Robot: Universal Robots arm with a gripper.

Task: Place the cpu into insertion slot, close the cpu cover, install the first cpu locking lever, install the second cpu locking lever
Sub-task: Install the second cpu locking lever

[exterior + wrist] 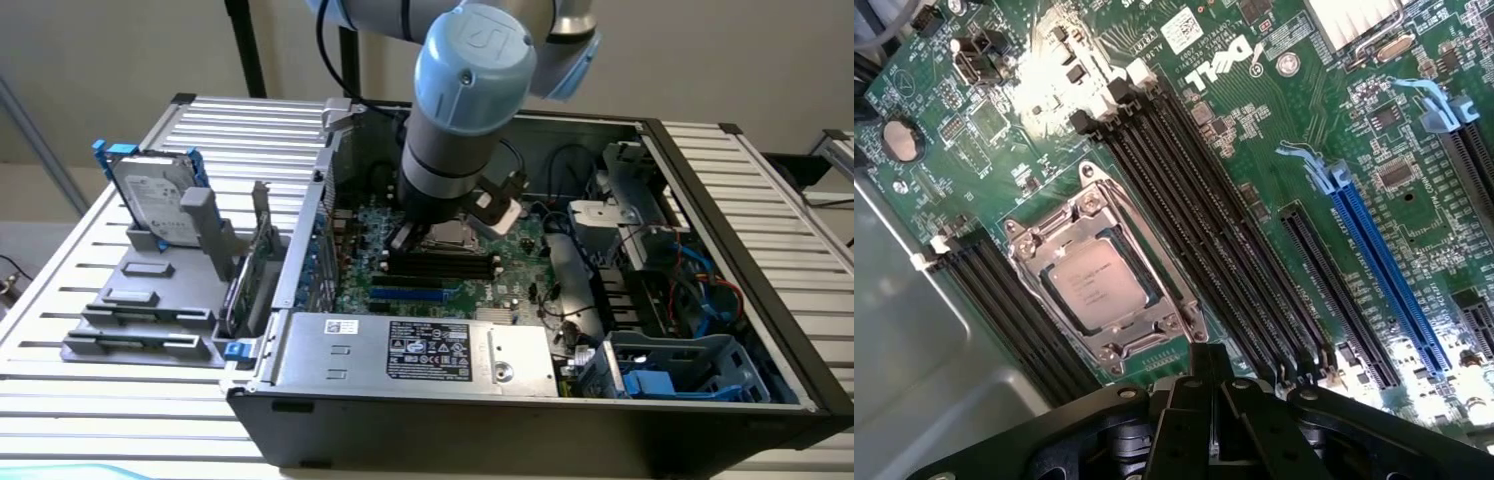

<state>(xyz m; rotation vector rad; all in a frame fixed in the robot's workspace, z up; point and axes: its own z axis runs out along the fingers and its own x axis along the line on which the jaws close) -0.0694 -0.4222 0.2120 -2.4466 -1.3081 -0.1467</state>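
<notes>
Cpu (1097,283) seated in insertion slot (1176,330), cpu cover (1040,243) down. Gripper (1211,385) spread: closed. Risk: snagging memory slots (1194,215) just beside.

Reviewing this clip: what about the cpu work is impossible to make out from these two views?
- Exterior view: the insertion slot is partly hidden behind the arm.
- Wrist view: the cpu sits inside the cpu cover, but whether either locking lever is latched is too fine to tell.
- Wrist view: the gripper is cut off by the picture's edge.
</notes>
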